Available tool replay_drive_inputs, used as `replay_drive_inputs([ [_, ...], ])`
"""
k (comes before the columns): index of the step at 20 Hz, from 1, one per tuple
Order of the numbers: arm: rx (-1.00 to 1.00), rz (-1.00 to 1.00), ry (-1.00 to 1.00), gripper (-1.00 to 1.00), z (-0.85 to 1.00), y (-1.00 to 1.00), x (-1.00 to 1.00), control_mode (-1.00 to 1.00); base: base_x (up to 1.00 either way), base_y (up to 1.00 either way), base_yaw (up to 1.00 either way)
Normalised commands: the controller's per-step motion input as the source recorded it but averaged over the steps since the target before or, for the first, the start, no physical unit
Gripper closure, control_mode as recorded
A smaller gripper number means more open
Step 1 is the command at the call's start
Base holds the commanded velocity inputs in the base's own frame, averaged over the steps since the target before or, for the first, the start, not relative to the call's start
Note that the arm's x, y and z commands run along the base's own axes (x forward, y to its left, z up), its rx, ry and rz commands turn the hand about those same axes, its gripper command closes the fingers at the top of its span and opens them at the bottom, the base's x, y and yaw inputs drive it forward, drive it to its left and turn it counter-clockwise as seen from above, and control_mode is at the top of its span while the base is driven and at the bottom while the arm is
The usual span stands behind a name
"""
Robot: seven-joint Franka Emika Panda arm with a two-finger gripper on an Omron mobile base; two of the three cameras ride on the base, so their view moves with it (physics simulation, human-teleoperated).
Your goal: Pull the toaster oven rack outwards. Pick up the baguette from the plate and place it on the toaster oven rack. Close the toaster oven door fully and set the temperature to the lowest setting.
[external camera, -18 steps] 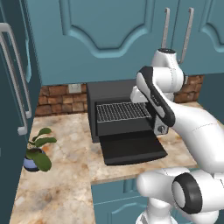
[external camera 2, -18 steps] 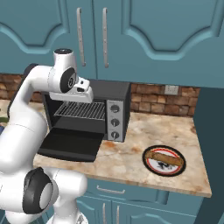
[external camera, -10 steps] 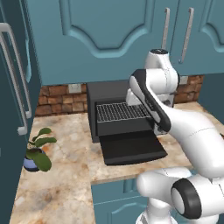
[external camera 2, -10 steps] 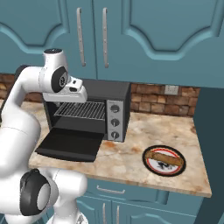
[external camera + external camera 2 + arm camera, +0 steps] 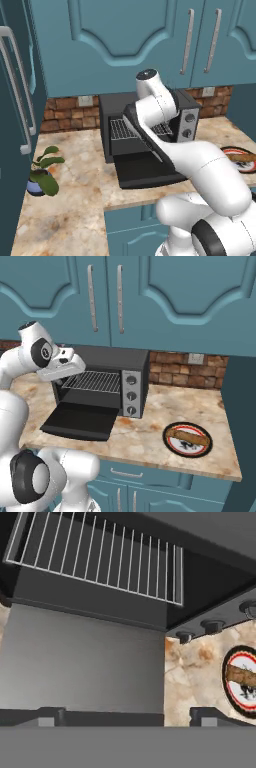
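Tool spread wide and empty above the open oven

The tool (image 5: 127, 714) hovers over the lowered door (image 5: 85, 662) of the toaster oven (image 5: 112, 358), touching nothing. The rack (image 5: 100, 557) sits in the oven mouth; the baguette (image 5: 188, 436) lies on the plate (image 5: 172, 445) on the desk (image 5: 150, 431), right of the oven.

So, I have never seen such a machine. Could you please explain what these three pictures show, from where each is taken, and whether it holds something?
It is a white robot arm in a simulated kitchen. Two pictures come from cameras behind it, left and right; the third looks along its gripper, which is open and holds nothing. On the counter stands the toaster oven, its door folded down and its rack visible. Beside it, the baguette lies on the plate. A potted plant stands farther left.
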Motion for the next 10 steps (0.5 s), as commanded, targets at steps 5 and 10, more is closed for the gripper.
replay_drive_inputs([
  [5,-0.32,0.00,-0.11,-1.00,-0.52,0.16,0.00,-1.00,0.00,0.00,0.00],
  [10,-0.27,-0.02,-0.08,-1.00,-0.40,0.12,0.13,-1.00,0.00,0.00,0.00],
])
